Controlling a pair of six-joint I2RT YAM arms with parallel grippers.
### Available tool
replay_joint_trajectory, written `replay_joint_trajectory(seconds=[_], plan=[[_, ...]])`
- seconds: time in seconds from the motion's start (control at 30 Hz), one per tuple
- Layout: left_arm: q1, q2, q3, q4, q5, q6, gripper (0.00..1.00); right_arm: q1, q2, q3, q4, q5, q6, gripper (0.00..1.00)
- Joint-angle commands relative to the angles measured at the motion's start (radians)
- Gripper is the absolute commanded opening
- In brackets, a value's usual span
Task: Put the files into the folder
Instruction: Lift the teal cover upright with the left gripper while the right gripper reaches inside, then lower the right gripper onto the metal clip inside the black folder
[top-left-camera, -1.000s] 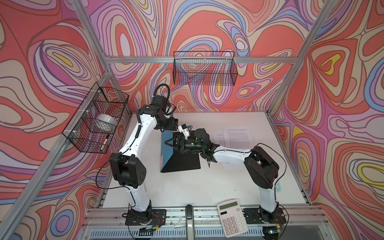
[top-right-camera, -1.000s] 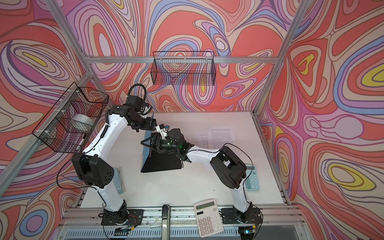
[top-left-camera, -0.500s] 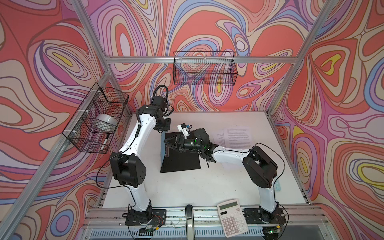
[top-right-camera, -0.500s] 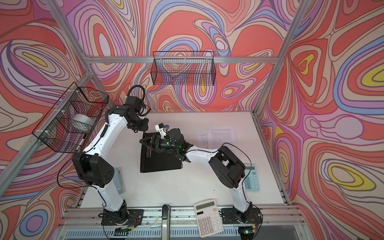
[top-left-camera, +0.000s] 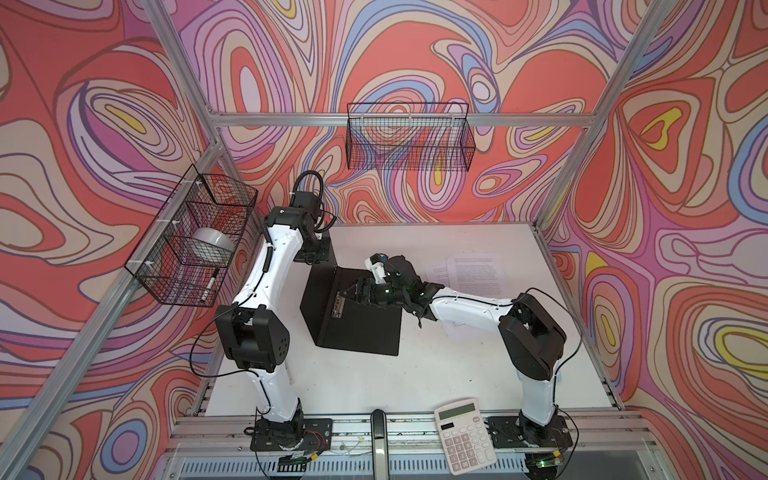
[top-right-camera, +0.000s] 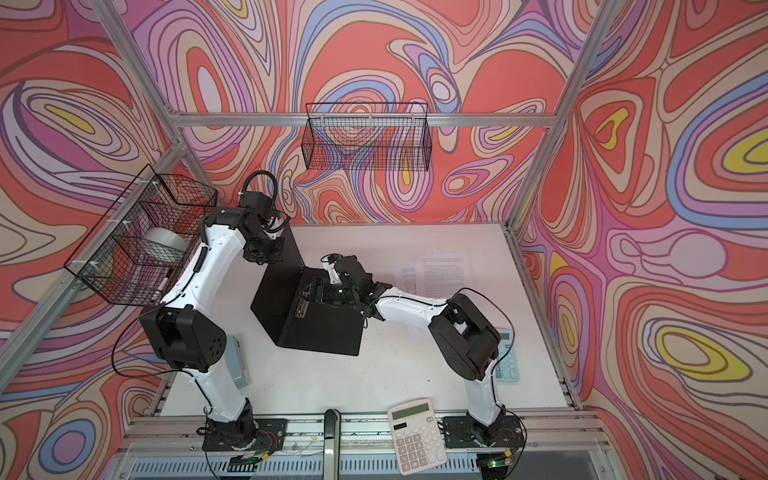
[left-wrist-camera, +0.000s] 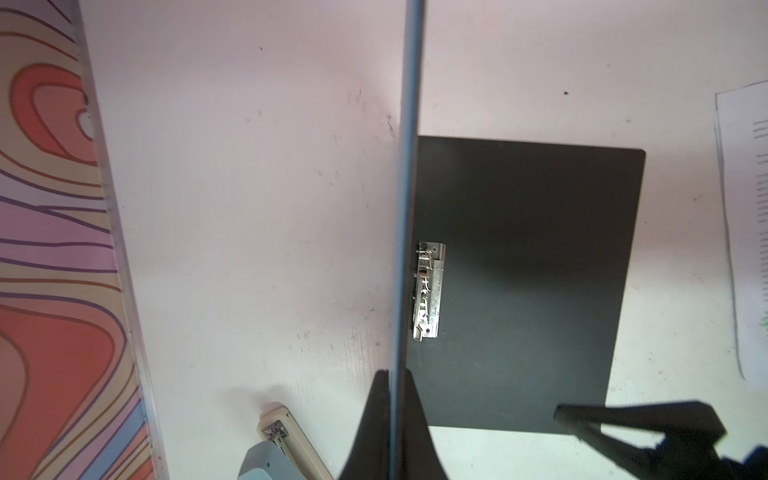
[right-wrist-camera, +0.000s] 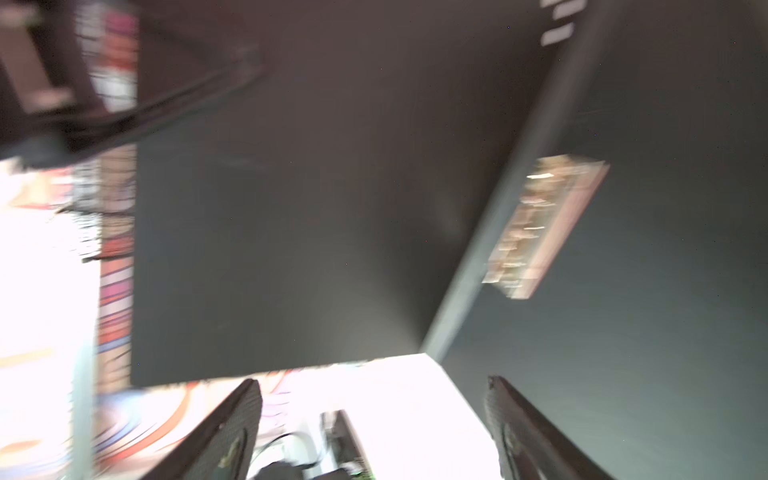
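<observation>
The folder (top-left-camera: 357, 328) lies open on the table (top-left-camera: 374, 374), its cover (left-wrist-camera: 409, 166) pinched upright by the tightly closed left gripper (left-wrist-camera: 394, 374), seemingly to bare the metal clip (left-wrist-camera: 428, 291) for the wide-open, empty right gripper (right-wrist-camera: 372, 380), the files (top-left-camera: 473, 270) lying nearby.

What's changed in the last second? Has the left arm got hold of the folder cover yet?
Yes. The left gripper shifted left in the top views and shut on the edge of the raised cover of the folder; the cover swung further open, to near upright. The right gripper stays open by the clip, holding nothing. The files and white calculator have not moved.
</observation>
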Motion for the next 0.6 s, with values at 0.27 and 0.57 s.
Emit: replay_joint_trajectory(seconds=[0.27,0.57], plan=[[0.081,-0.096,-0.081,-0.028,0.187,-0.139,0.0,-0.029,0.106,0.136,-0.349,0.107,-0.152,0.69],[0.084,-0.148,-0.142,-0.002,0.218,-0.177,0.0,-0.028,0.141,0.193,-0.438,0.065,-0.185,0.52]])
